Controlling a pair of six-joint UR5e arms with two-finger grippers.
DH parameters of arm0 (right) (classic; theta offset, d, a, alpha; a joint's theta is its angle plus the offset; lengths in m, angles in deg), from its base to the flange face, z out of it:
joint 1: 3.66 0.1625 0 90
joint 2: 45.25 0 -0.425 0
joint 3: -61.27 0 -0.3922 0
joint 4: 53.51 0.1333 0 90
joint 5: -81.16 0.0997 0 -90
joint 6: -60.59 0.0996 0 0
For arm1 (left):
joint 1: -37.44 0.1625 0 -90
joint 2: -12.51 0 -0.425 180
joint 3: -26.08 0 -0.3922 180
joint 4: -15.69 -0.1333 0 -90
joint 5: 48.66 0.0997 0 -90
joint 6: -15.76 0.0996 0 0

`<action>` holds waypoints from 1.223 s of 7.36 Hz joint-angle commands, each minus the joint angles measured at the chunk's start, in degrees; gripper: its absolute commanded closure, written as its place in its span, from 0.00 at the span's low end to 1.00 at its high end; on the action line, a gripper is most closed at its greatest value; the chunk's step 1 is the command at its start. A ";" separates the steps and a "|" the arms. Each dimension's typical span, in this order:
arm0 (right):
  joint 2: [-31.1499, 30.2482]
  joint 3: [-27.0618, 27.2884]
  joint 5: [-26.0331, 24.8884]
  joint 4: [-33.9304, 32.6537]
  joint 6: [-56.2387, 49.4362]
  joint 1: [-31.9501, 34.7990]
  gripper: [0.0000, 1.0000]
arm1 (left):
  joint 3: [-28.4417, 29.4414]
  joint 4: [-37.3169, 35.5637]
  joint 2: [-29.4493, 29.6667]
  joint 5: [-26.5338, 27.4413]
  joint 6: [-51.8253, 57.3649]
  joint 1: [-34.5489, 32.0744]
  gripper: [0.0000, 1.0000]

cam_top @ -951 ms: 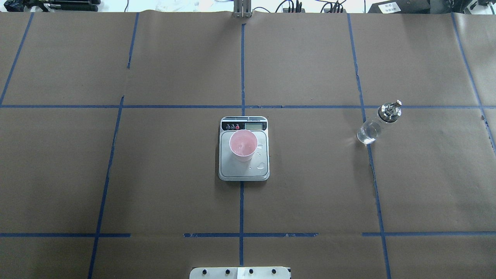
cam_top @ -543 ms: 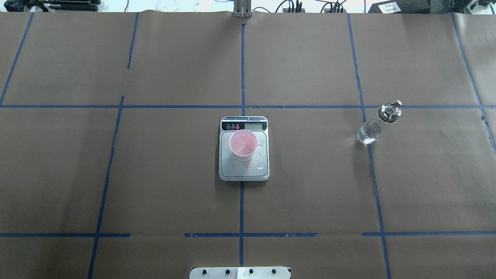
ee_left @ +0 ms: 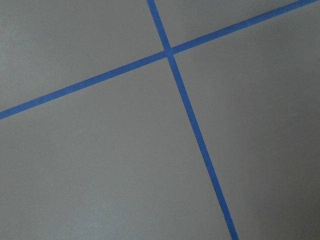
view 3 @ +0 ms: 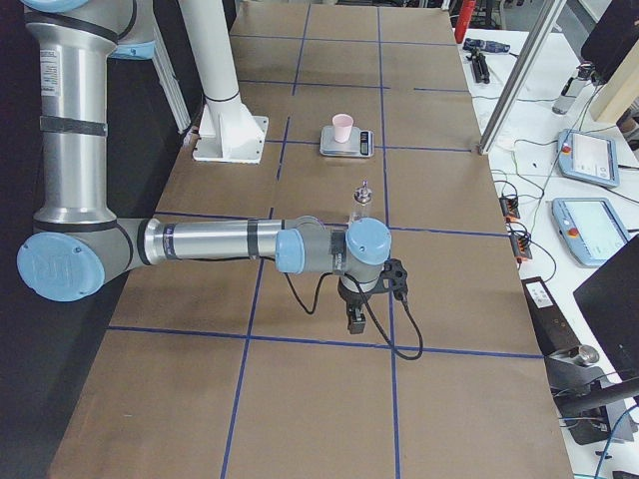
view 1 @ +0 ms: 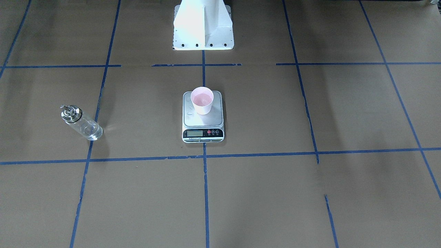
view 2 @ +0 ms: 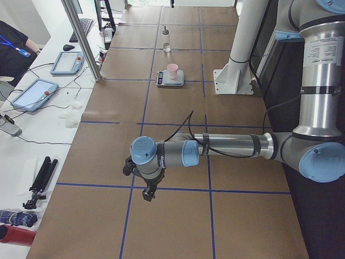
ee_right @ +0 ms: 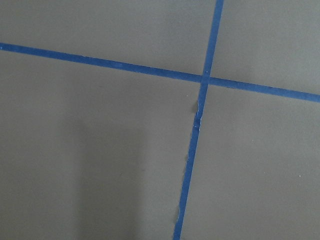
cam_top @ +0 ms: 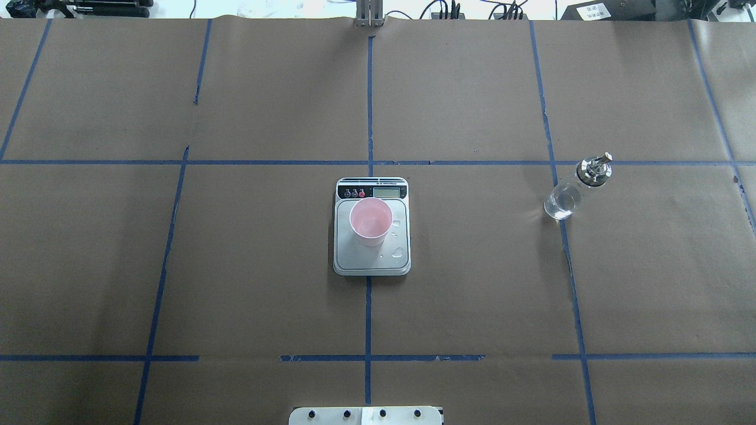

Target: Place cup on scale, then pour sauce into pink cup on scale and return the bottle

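Observation:
The pale pink cup (cam_top: 370,221) stands upright on the steel scale (cam_top: 366,261) at the table's middle; it also shows in the front view (view 1: 202,100) on the scale (view 1: 206,120). Its inside looks wet. The clear glass bottle (cam_top: 567,198) with its metal spout stands upright on the table, far to the right of the scale, held by nothing; the front view shows it too (view 1: 82,125). My left gripper (view 2: 145,191) and right gripper (view 3: 354,317) show only in the side views, far from cup and bottle. I cannot tell whether they are open or shut.
Small water drops (cam_top: 398,252) lie on the scale's platform beside the cup. Brown paper with blue tape lines (cam_top: 369,118) covers the table. The robot's white base (view 1: 203,24) stands behind the scale. Both wrist views show only paper and tape.

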 commanded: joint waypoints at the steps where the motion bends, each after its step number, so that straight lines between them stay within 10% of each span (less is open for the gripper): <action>1: -0.04 -0.13 0.05 0.03 -0.05 1.33 0.00 | -0.72 0.00 0.07 0.07 -1.34 -0.15 0.00; 9: 0.40 -3.03 2.86 0.03 0.03 4.94 0.00 | -0.28 0.09 0.24 -0.02 -15.22 -2.61 0.00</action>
